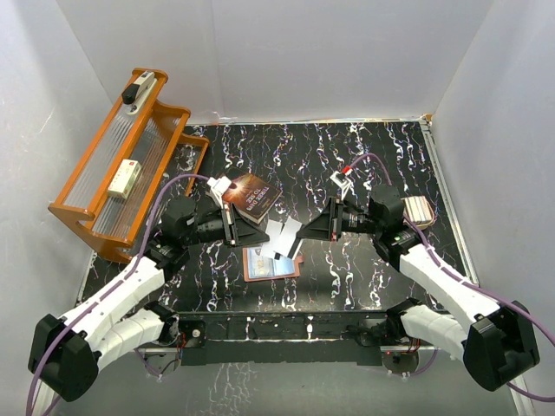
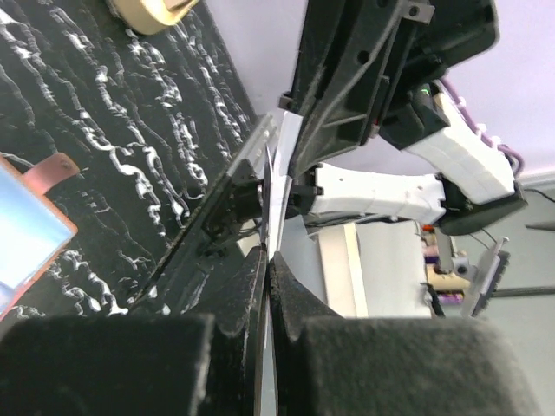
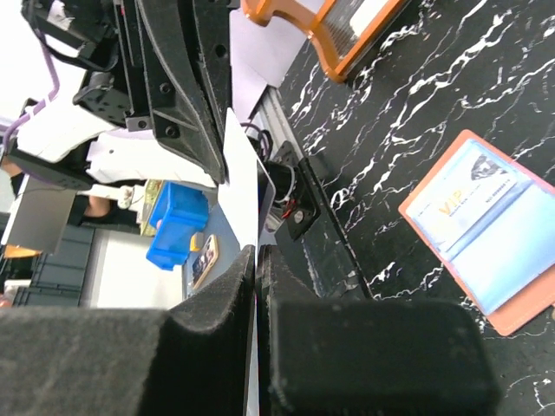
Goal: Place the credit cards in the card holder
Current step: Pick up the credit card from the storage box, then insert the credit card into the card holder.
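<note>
The card holder [image 1: 271, 278] lies open on the black marbled table, reddish-brown rim up, with a pale blue-white card [image 3: 461, 206] in its pocket; its snap tab [image 2: 48, 172] shows in the left wrist view. Well above it my two grippers nearly meet tip to tip. The left gripper [image 1: 264, 232] [image 2: 267, 258] is shut on a thin pale credit card [image 2: 272, 186], seen edge-on. The right gripper [image 1: 303, 232] [image 3: 257, 251] is shut on a pale card [image 3: 240, 173] too. From above, white card faces [image 1: 284, 236] overlap between the tips; whether this is one card or two I cannot tell.
A dark paperback book [image 1: 252, 198] lies behind the left gripper. A beige-gold tin [image 1: 420, 209] sits by the right arm. An orange rack [image 1: 117, 169] stands at the far left. White walls close in the table.
</note>
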`<state>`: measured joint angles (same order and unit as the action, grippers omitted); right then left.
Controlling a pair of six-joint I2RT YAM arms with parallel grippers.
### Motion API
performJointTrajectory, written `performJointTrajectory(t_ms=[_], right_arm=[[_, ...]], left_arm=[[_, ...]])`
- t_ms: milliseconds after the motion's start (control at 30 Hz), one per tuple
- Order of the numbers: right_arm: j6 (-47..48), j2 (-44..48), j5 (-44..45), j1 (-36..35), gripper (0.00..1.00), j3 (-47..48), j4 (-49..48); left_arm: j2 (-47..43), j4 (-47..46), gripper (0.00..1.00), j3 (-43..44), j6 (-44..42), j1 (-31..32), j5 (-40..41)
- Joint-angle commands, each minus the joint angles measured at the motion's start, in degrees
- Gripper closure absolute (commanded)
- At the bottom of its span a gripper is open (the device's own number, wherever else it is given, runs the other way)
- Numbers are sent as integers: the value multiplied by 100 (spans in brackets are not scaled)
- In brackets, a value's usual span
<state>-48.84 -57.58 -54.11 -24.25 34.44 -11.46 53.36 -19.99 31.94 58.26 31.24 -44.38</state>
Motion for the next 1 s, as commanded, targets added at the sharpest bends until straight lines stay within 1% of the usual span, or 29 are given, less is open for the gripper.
performJointTrajectory(t_ms=[0,167,267,400,633,800,967], right_arm=[[546,12,502,87,100,377,571],[1261,-157,1011,87,100,542,1341],[1615,-437,1113,92,100,575,1665],[1584,-855,1205,87,100,406,1479],[1610,-1632,1495,94,100,296,1158],[1738,-2077,1709,91,100,294,1120],[1884,-2334,2018,87,100,225,1063]], left_arm=[[-134,1583,100,556,-921,19,531],[-41,2687,100,680,-1299,26,1393],[104,2927,100,571,-1325,13,1713],[381,2637,100,290,-1137,18,1714],[767,1344,100,-267,-494,9,1435],[1034,1480,100,-312,-553,15,1661],[1329,1194,100,-518,-444,8,1743]])
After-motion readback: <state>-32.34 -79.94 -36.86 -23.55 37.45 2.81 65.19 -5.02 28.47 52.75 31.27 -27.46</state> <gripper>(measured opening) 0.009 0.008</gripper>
